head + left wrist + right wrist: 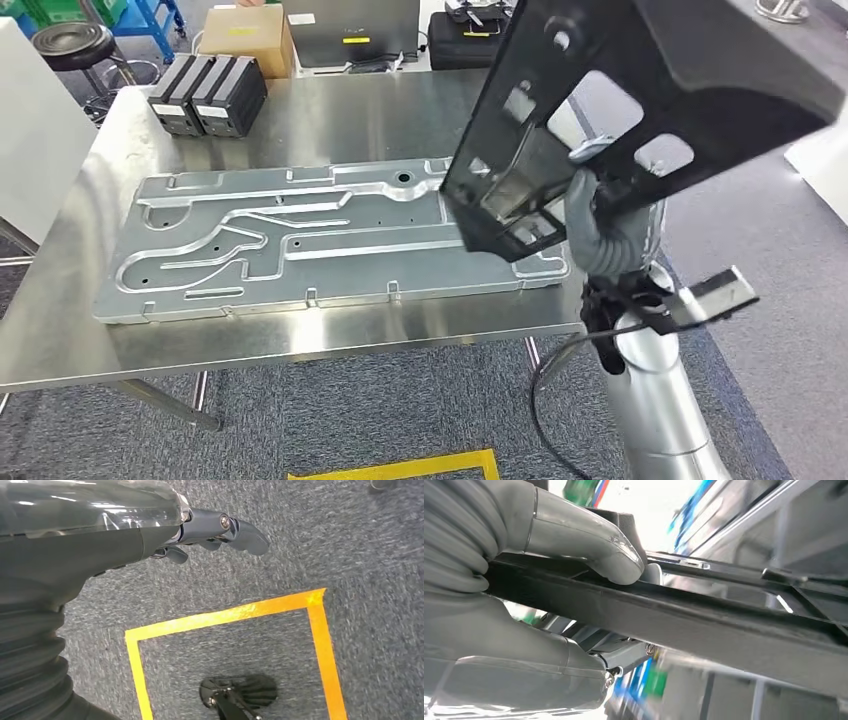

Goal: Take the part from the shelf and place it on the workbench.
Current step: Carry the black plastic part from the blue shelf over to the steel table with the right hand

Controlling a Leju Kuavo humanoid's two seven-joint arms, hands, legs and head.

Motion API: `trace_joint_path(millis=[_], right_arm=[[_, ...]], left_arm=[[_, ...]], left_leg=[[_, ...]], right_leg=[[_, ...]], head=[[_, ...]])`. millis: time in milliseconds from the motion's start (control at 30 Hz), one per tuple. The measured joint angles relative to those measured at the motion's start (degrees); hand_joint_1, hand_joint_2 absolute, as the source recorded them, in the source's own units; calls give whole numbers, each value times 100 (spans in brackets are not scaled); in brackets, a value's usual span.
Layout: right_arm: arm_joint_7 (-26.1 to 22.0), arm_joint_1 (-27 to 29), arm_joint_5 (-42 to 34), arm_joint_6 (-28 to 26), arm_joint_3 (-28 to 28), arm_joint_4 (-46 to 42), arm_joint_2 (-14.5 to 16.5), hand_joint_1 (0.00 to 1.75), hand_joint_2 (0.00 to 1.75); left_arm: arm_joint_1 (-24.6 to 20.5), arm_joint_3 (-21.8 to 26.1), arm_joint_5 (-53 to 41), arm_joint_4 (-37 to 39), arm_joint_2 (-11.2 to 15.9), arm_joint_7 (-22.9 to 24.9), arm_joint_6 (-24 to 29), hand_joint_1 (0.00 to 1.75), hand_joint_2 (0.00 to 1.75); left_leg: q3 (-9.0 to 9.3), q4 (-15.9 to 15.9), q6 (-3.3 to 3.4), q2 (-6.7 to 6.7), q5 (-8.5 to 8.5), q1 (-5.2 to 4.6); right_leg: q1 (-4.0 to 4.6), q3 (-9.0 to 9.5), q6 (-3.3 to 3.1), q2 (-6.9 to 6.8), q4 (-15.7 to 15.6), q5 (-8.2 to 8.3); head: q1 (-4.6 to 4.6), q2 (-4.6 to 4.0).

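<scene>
A large black plastic frame part (650,90) with cut-out windows hangs tilted above the right end of the steel workbench (330,110). My right hand (600,225) grips it from below, at the frame's lower bars. In the right wrist view the thumb (589,545) presses over a black bar of the part (704,625) and the fingers (524,675) close under it. My left hand (220,532) hangs over the grey carpet with its fingers loosely curled and nothing in them.
A big stamped metal panel (300,240) lies across the workbench. Two black ribbed boxes (205,95) stand at the bench's back left, a cardboard box (245,40) behind them. A black stool (75,45) is at far left. Yellow tape (235,615) marks the carpet.
</scene>
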Motion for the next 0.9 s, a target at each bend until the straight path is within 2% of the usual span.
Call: trace_joint_path(millis=[33,67,100,133,233,300,367,400,433,467,533,567,600,700,767,800,867,900], right_arm=[[41,-232,177,-163,-58,255,-36,175,175],[41,-516,401,-336,-106,597,-83,175,175],[12,-837,703,-540,-159,1047,-143,175,175],[-1,-1162,1074,-776,-209,1552,-203,175,175],[245,-2052,2395,-1529,-262,2969,-303,175,175],[562,-2557,3211,-1856,-139,3729,-288,175,175],[893,-2973,3931,-2031,67,4418,-231,175,175],[1038,-3130,4239,-2072,181,4724,-186,175,175],[1154,-3256,4496,-2095,297,5001,-136,175,175],[1231,-3353,4674,-2106,404,5230,-88,175,175],[1302,-3499,4821,-2112,559,5565,-13,175,175],[1317,-3568,4832,-2118,607,5686,12,175,175],[1331,-3631,4839,-2129,649,5797,36,175,175],[1350,-3745,4873,-2166,750,6045,83,175,175],[1352,-3794,4893,-2177,796,6134,98,175,175],[1353,-3823,4899,-2182,815,6176,103,175,175],[1389,-3866,4990,-2169,856,6276,110,175,175],[1454,-3878,5130,-2125,902,6347,124,175,175]], left_arm=[[3,-11,0,-1,-2,5,-14,0,175],[1,-29,0,-1,-3,13,-29,0,175],[-7,-55,0,-1,-4,20,-44,0,175],[-20,-88,0,-1,-5,26,-58,0,175],[-35,-191,-1,-2,-3,36,-80,0,175],[-47,-255,-1,-3,4,42,-69,0,175],[-64,-299,0,-4,9,46,-53,0,175],[-68,-313,0,-5,8,47,-49,0,175],[-71,-325,0,-7,6,47,-47,0,175],[-74,-337,0,-8,4,47,-45,0,175],[-80,-357,0,-8,13,47,-37,0,175],[-81,-368,-1,-8,21,46,-34,0,175],[-82,-379,-1,-8,29,47,-31,0,175],[-76,-398,0,-8,42,48,-28,0,175],[-82,-407,0,-8,43,46,-27,0,175],[-90,-411,0,-8,42,45,-27,0,175],[-100,-419,0,-8,39,44,-29,0,175],[-98,-420,0,-8,37,42,-35,0,175]], left_leg=[[17,5,-10,-6,-15,-13],[19,13,-26,-8,-27,-28],[9,17,-47,-6,-30,-38],[-4,16,-69,-4,-28,-44],[-38,63,-153,-12,-70,-44],[-254,510,-208,-21,-313,-30],[-665,1291,-251,-23,-628,-9],[-829,1562,-265,-23,-680,0],[-895,1621,-271,-22,-613,5],[-846,1443,-267,-22,-438,9],[-524,665,-227,-26,17,6],[-373,317,-199,-30,154,-4],[-280,103,-173,-33,218,-14],[-233,-13,-103,-41,203,-13],[-197,-56,-46,-45,205,18],[-178,-71,-22,-45,203,30],[-161,-69,5,-48,183,30],[-151,-65,8,-51,171,30]], right_leg=[[18,150,-43,-6,-384,209],[34,263,-75,-15,-695,344],[49,326,-99,-22,-888,406],[60,341,-112,-28,-958,400],[19,369,-172,-35,-1048,436],[-4,397,-217,-34,-1095,459],[7,401,-243,-18,-1094,450],[12,407,-247,-6,-1090,441],[17,418,-248,5,-1085,429],[21,436,-243,15,-1077,410],[25,482,-218,19,-1060,358],[33,490,-201,15,-1047,335],[41,486,-180,10,-1040,321],[56,474,-108,-2,-1042,295],[55,403,-58,-6,-854,163],[48,273,-34,-6,-582,24],[26,-139,3,-5,197,-287],[12,-332,18,-6,513,-356]], head=[[0,0],[-1,0],[-1,0],[-1,0],[-1,0],[-2,0],[-2,0],[-2,0],[-2,0],[-2,0],[-2,0],[-2,0],[-2,0],[-2,0],[-1,0],[-1,0],[0,0],[0,0]])
